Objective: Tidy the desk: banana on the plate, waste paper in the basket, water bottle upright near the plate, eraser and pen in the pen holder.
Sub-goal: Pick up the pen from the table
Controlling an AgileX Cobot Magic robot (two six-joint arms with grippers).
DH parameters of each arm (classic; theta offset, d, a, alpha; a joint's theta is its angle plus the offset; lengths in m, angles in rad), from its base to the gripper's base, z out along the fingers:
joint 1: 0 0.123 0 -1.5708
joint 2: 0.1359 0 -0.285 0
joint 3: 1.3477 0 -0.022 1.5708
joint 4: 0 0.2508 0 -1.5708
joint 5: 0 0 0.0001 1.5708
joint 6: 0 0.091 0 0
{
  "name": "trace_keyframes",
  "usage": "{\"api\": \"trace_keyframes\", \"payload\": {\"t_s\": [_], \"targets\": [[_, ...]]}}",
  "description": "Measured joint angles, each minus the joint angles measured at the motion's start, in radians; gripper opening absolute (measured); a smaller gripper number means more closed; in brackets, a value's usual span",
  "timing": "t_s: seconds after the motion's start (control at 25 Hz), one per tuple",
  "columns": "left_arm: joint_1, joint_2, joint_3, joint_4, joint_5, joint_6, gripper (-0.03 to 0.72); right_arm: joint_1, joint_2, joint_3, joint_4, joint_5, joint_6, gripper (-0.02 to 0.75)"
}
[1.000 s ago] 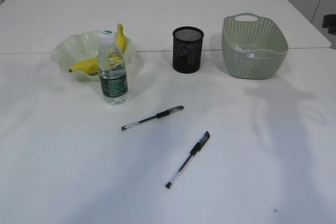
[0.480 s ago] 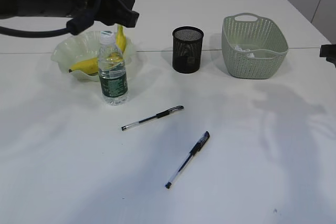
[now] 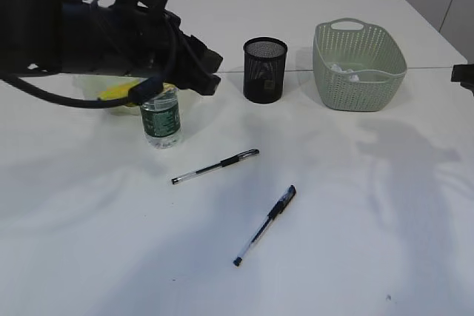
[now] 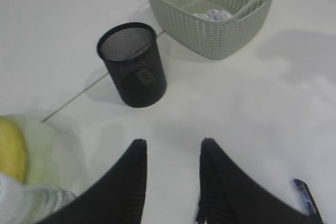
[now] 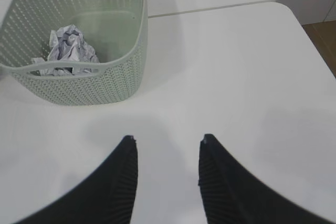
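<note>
Done so far: banana [image 3: 118,92] in plate [image 3: 87,83], mostly hidden behind L arm; water bottle [image 3: 161,118] upright just in front of plate; crumpled waste paper [image 5: 67,48] in basket [image 3: 361,64]. Eraser: not visible in any view; a pale patch shows through the holder mesh in L wrist view, cannot tell what it is.
Left to do: two pens on worktop [image 3: 355,205], neither in pen holder [image 3: 264,69].
Pen 1: clear barrel, black grip [image 3: 215,166]; lies nearer the bottle; long axis low-left to up-right, grip end toward holder.
Pen 2: blue-black cap [image 3: 265,225]; nearer the camera, about centre; long axis steeper, cap end up-right.
L pincer [image 3: 204,72]: above worktop between bottle and holder; jaws part open, nothing between them. In L wrist view [image 4: 170,182], holder lies ahead and slightly left; a pen's blue cap end [image 4: 307,198] shows at lower right, near the right finger.
R pincer [image 5: 167,177]: jaws part open, empty; over bare worktop to the right of basket; only a dark bit at exterior's right edge.
Key relation: both pens lie toward the camera side of L pincer, i.e. behind its present heading. L arm judged nearer to both pens.
Next move needs: L pincer to drop back and down, jaws set across a pen's barrel.
Risk: thin barrel may roll or skid; arm passes close by the bottle.
</note>
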Motion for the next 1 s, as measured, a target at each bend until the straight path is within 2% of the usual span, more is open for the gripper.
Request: {"api": "trace_keyframes", "payload": {"t_s": [0.36, 0.68, 1.0], "targets": [[0.0, 0.115, 0.0, 0.003, 0.072, 0.0, 0.233, 0.0, 0.0, 0.0, 0.0, -0.005, 0.0, 0.3], [0.0, 0.127, 0.0, 0.006, -0.021, -0.054, 0.234, 0.0, 0.0, 0.0, 0.0, -0.009, 0.0, 0.3], [0.0, 0.127, 0.0, 0.006, -0.066, -0.059, 0.234, 0.0, 0.0, 0.0, 0.0, -0.009, 0.0, 0.3]]}}
